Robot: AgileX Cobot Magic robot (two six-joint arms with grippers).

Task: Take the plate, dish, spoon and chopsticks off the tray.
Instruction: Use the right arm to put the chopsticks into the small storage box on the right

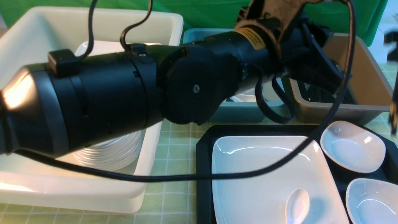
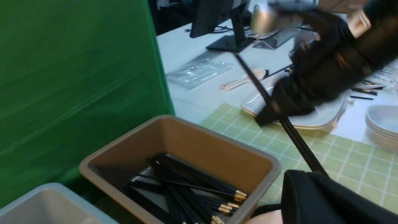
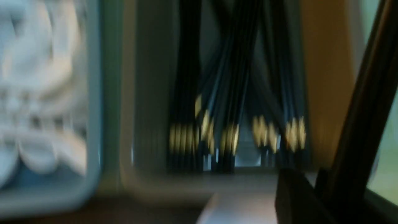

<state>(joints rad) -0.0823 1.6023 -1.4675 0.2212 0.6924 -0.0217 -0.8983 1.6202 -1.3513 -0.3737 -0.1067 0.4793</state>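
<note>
The left claw (image 2: 314,175) is closed tight on nothing. The pair is in the right claw, off the tray, in the air just beside the brown tub (image 2: 202,149) that already holds a heap of gold-tipped chopsticks (image 2: 192,186). In the front view that tub sits at about 2 o'clock, and the left arm reaches across to it.

The right claw (image 2: 269,113) has its narrow tip against the sticks about halfway along. It pinches them.

The black tray (image 1: 203,174) lies at about 5 o'clock on the green checked table (image 1: 174,146). It carries the white plate (image 1: 264,174), with the spoon (image 1: 298,205) at the plate's 5 o'clock. Two small dishes (image 1: 351,147) (image 1: 373,199) sit at the plate's 3 and 4 o'clock.

The sticks look light, stiff and smooth. Pinched at one end, they could swivel or scissor apart. A hold across both near the middle is steadier. Letting go low over the tub should keep them from bouncing out.
</note>
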